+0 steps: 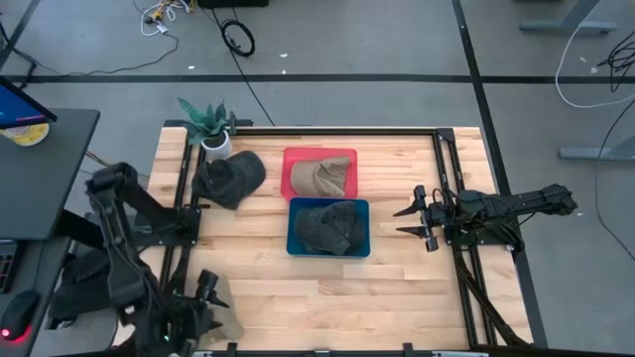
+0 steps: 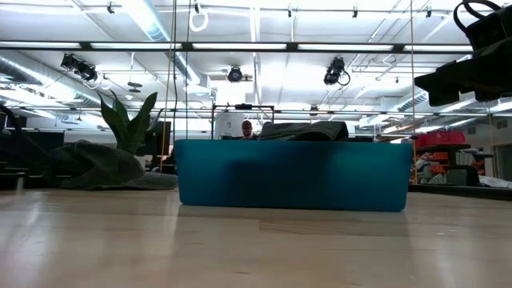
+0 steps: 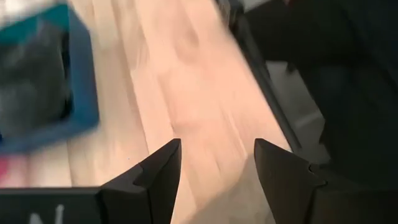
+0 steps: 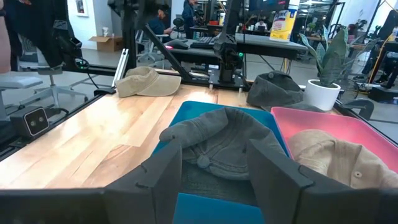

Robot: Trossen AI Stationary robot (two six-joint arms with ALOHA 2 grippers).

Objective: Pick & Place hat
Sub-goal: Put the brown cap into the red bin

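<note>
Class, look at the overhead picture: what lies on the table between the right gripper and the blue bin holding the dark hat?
Nothing: in the high view only bare wood separates the right gripper from the blue bin.

Near the middle of the surface we find two bins side by side, touching: one bin toward the far edge, the other bin just in front of it. Each holds a hat: one hat in the far bin, another hat in the near bin. A third hat lies on the surface just to the left of the far bin, and a potted plant stands behind it at the far left corner. A fourth hat lies at the near left corner, beside the left gripper. The right gripper hangs at the right edge, well apart from the bins.
</note>
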